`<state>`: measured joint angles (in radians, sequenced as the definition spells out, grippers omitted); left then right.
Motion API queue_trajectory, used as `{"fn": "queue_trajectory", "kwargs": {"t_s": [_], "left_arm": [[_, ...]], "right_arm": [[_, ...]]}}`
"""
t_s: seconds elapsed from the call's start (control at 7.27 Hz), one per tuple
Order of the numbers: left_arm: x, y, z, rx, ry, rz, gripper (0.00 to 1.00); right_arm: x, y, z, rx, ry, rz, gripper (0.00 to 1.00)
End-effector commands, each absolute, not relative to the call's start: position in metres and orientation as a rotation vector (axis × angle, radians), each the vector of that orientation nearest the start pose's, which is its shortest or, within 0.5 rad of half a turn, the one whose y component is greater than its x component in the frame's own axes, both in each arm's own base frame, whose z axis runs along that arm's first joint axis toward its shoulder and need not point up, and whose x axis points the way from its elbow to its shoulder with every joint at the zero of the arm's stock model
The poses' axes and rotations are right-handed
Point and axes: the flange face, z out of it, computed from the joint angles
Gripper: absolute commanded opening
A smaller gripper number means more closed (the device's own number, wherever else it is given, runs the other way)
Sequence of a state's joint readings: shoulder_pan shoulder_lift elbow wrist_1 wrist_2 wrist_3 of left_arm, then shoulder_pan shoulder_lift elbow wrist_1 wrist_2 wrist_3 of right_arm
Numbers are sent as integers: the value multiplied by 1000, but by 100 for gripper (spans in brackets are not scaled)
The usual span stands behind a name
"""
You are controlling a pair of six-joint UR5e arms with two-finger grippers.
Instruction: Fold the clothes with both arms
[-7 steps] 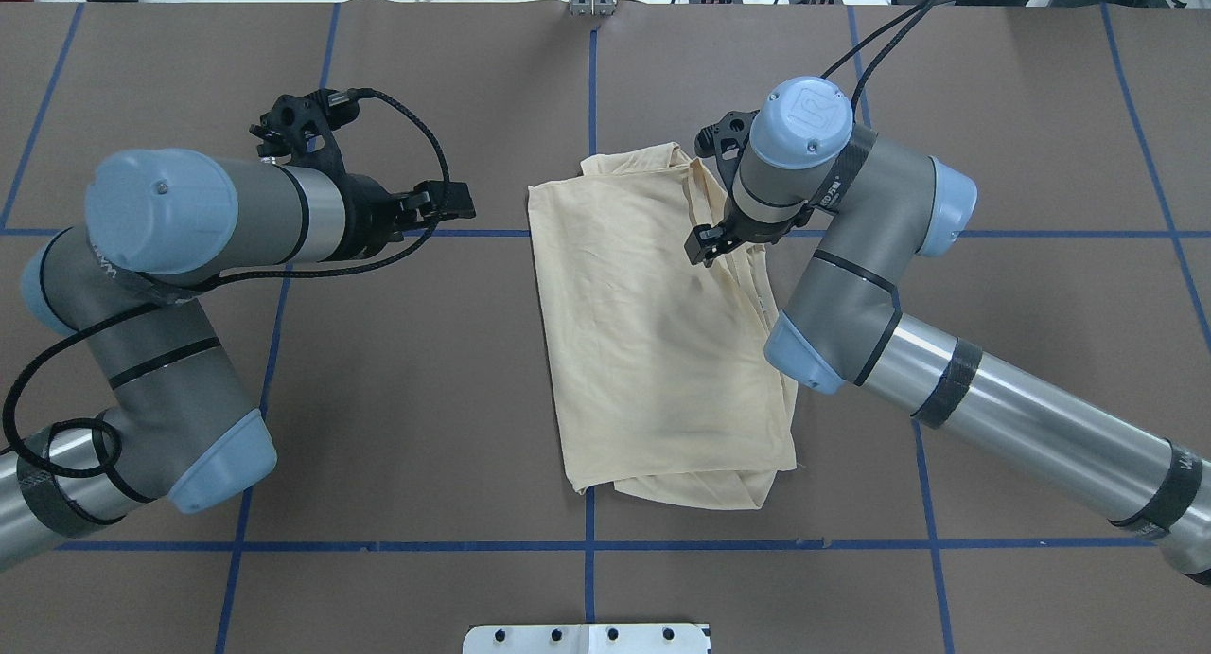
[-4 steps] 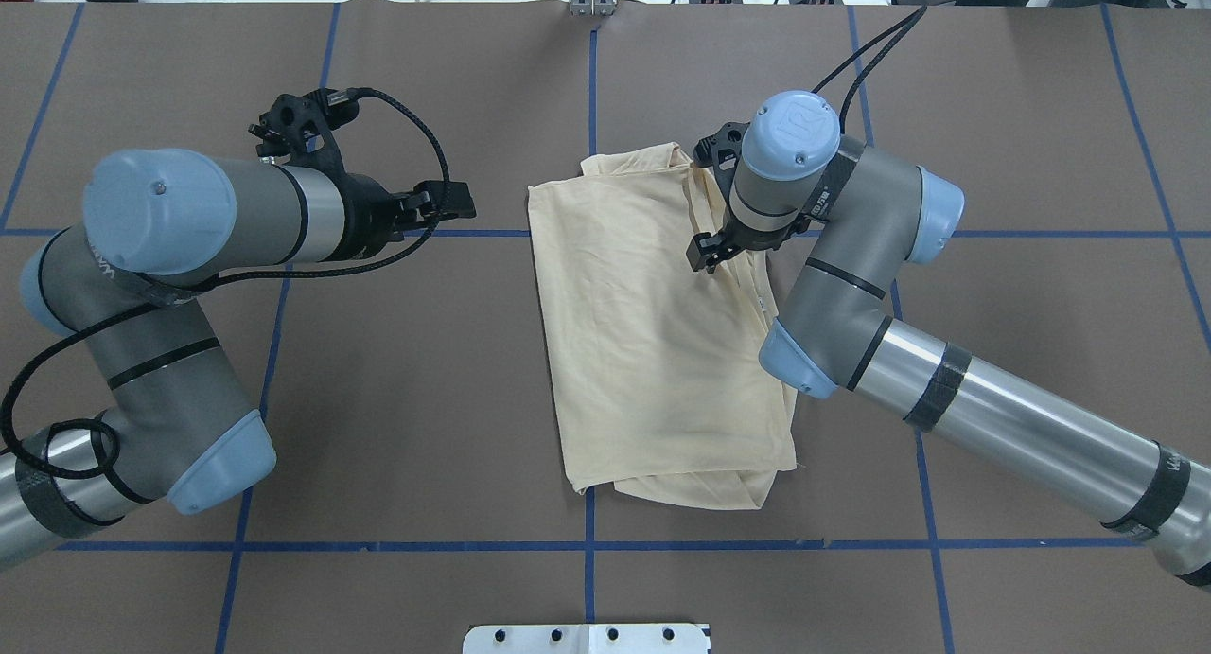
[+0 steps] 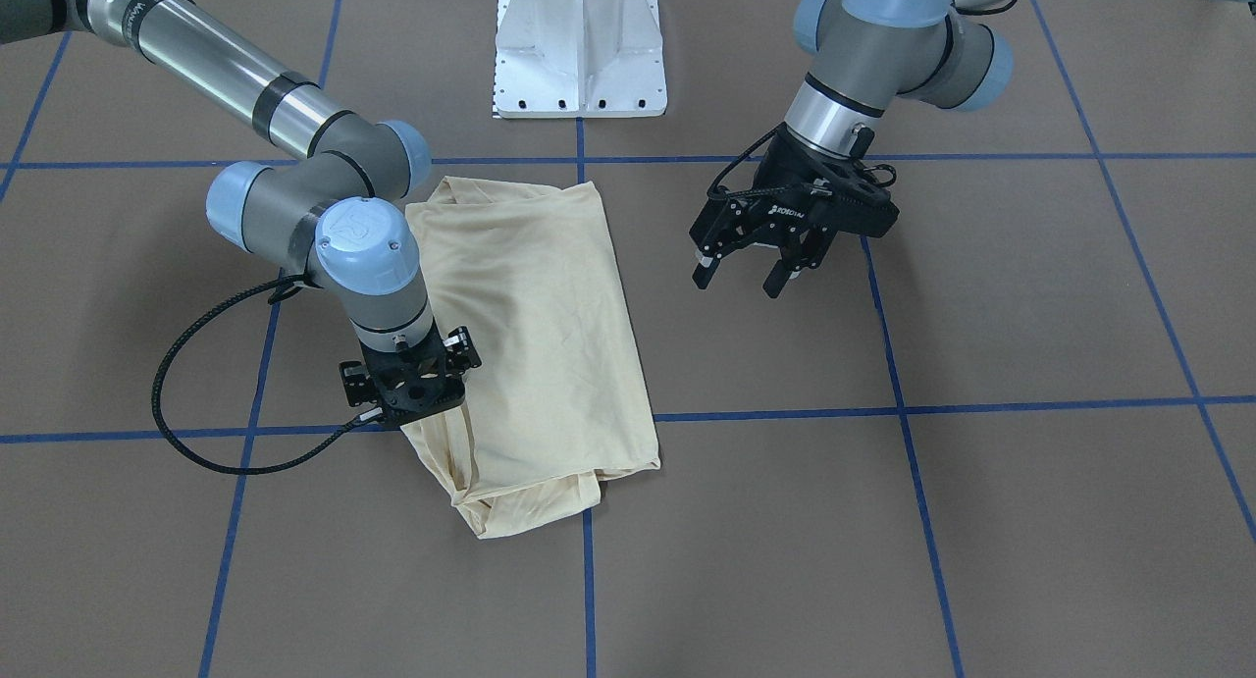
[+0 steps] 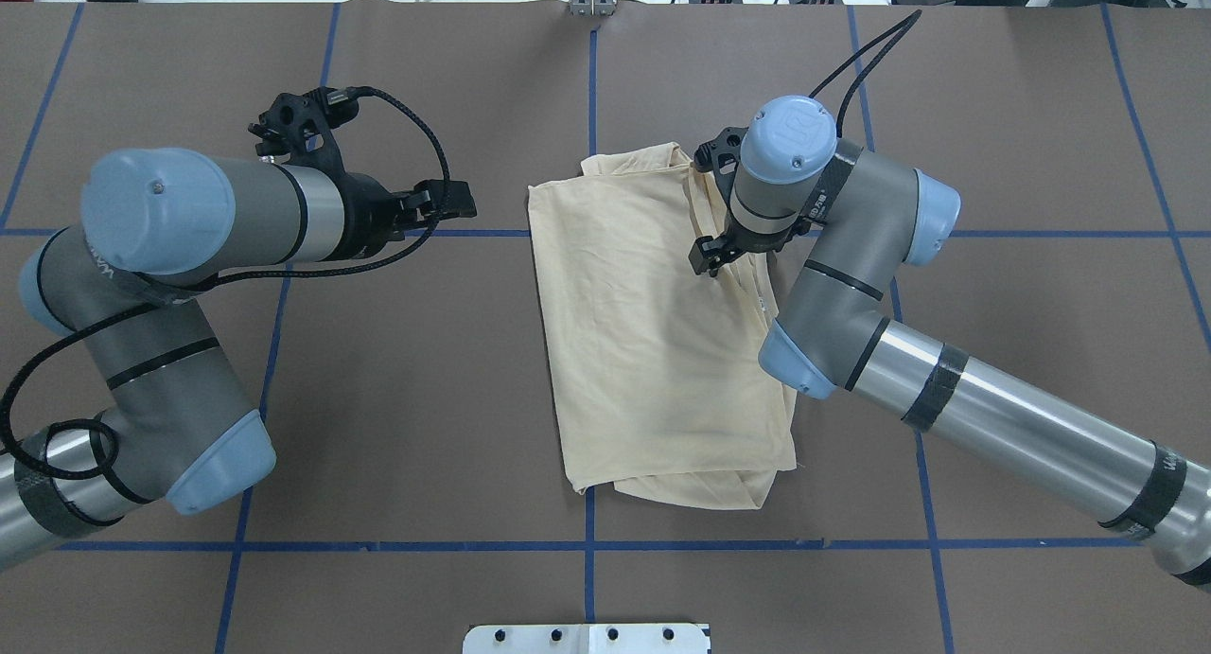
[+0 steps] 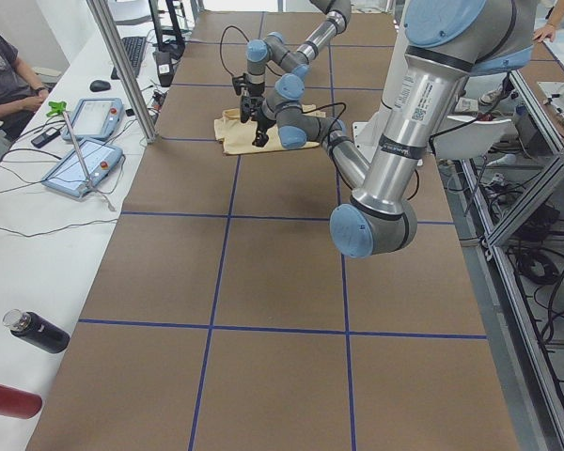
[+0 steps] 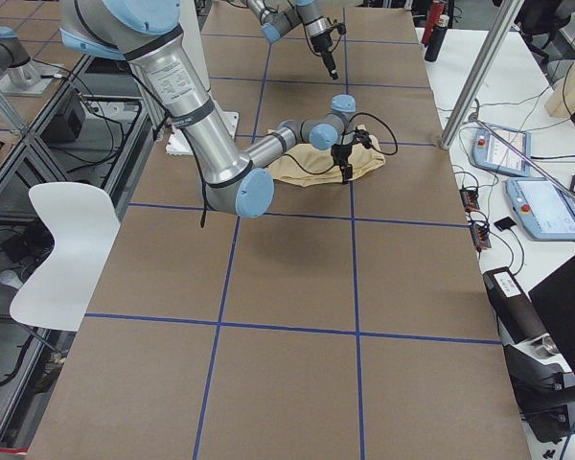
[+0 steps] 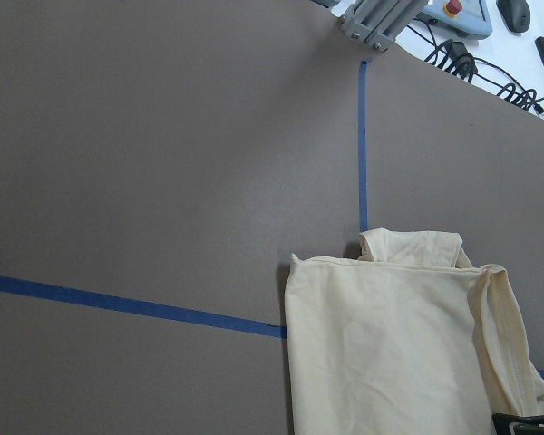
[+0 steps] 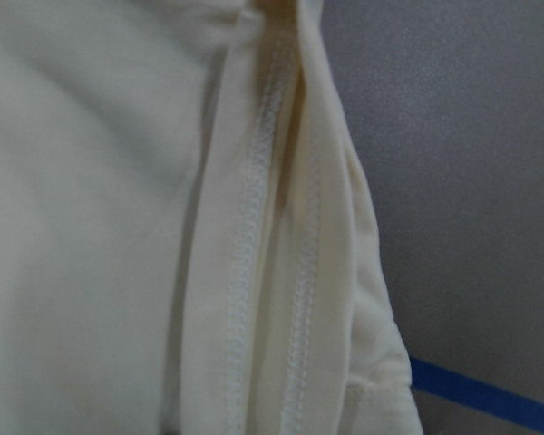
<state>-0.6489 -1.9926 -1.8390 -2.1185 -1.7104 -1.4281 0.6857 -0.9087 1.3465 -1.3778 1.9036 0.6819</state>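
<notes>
The clothes are one cream-yellow shirt (image 4: 653, 351), folded into a long rectangle across the middle of the table (image 3: 540, 295). My right gripper (image 4: 710, 256) points straight down on the shirt's right edge near its far end (image 3: 412, 418). One black finger shows clearly and the other only in part, and the gripper is open. The right wrist view is filled by stitched hems (image 8: 254, 236) at very close range. My left gripper (image 3: 738, 282) hovers open and empty left of the shirt (image 4: 462, 200). Its wrist view looks at the shirt's far corner (image 7: 390, 344).
The white pedestal base (image 3: 581, 50) stands at the robot's side of the table. Blue tape lines (image 4: 588, 114) grid the brown surface. Beyond the far edge a person (image 5: 0, 66) sits by teach pendants (image 5: 85, 117), and two bottles (image 5: 38, 331) lie nearby.
The right arm has come down and shifted a little left onto the shirt's right edge. The left arm and the shirt have not moved.
</notes>
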Motion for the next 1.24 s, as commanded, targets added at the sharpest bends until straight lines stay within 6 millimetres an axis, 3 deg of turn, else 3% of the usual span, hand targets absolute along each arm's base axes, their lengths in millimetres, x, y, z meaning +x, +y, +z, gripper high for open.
{"fn": "queue_trajectory", "kwargs": {"t_s": [0.0,0.55,0.96,1.1], "left_arm": [[408,-458,239,366,1194,-352,100],[409,-459,236,367,1197,-351,100],[409,-459,237,366,1196,-351,100],[409,-459,239,365,1193,-352,100]], "right_arm": [[-499,-570,356,233,-656,-310,100],[-477,-589,371,227,-639,-288,100],[-476,-600,333,308,-709,-279,100],[-482,-607,309,336,-722,-282,100]]}}
